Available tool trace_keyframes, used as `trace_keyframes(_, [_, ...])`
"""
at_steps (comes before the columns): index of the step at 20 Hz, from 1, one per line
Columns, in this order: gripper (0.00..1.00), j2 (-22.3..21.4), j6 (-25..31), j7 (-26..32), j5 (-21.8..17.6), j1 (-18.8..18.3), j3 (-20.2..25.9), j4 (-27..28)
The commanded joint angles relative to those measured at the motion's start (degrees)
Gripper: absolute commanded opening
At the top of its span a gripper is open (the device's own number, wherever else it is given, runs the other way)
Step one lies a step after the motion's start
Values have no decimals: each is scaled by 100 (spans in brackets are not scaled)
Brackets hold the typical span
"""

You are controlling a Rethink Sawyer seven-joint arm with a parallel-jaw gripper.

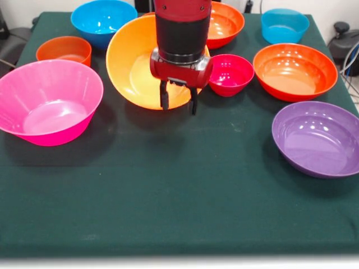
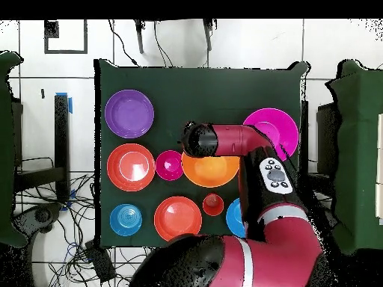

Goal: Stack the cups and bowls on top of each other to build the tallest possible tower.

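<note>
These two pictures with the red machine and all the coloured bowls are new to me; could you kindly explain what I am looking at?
The red and black machine is a robot arm. Its gripper has two dark jaws, which stand apart and hold nothing. One picture is taken from across the table, facing the robot. The other looks straight down, with the robot's base at the bottom.

On the green cloth stand plastic bowls, none stacked yet: a big pink bowl, a big yellow-orange bowl behind the gripper, a small magenta bowl, a purple bowl, orange-red ones and blue ones. The overhead view also shows a small orange-red cup.
</note>
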State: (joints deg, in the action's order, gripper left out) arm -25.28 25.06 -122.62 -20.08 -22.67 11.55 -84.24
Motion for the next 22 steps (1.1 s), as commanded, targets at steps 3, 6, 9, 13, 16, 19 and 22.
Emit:
trace_keyframes(3, [100, -226, 45, -122, -344, 192, -400, -626])
trace_keyframes(6, [100, -415, 89, -163, -260, 209, -437, -811])
trace_keyframes(9, [100, -606, 266, -90, -184, 227, -457, -884])
trace_keyframes(13, [100, -453, 117, -96, -175, 230, -434, -802])
trace_keyframes(16, [100, 2, -237, -295, -179, 320, -473, -518])
trace_keyframes(19, [100, 65, -201, -431, -113, 460, -576, -446])
trace_keyframes(22, [100, 22, 8, -947, 220, 729, -847, -501])
